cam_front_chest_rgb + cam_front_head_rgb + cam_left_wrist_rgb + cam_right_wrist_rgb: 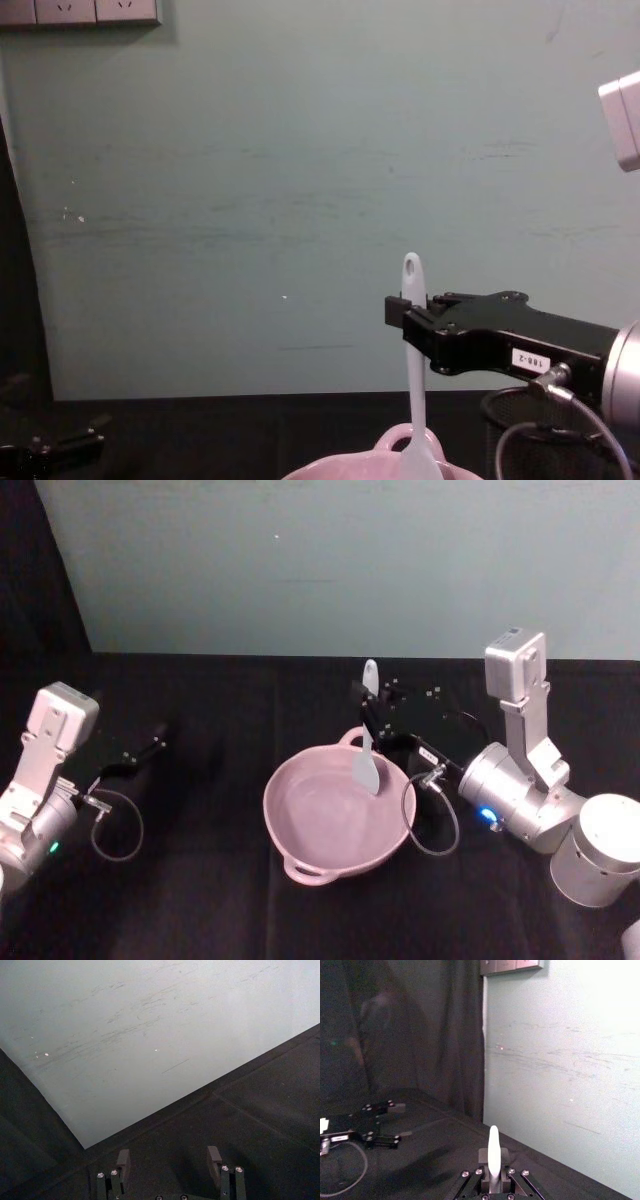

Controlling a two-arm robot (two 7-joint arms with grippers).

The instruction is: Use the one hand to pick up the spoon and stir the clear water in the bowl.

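Hard to see: the water in the bowl (268,802) is clear, so its level can't be read. Can't tell either whether the blade tip touches the bowl floor. Chest view cuts the bowl (345,468) at the lower edge, so just the far rim + loop handle show there, and the blade is clipped too. In head view the right tool (368,712) is black on black cloth, so its finger outline is vague. Black cloth shows low under the right wrist in chest view, partly behind a cable loop.

Spoon (366,768): white, slim handle w/ a hole at the top end, flat broad blade at the bottom. It stands approx upright, blade down inside the bowl at the far-right part, just beside the far loop handle. In chest view the spoon (411,400) pokes its hole end up above the tool.

The bowl is pale pink and round, w/ loop handles on the far and near rim. It sits on the black-covered bench (200,900), centre front.

The right tool comes in from the right, above the bowl's far rim. Its fingers are clamped on the upper handle, a bit below the hole. Right wrist view shows the spoon (493,1152) pinched btwn them.

The left tool (150,742) is off to the left, low over the bench, well apart from the bowl. Its fingers (123,1160) are spread wide w/ nothing btwn them.
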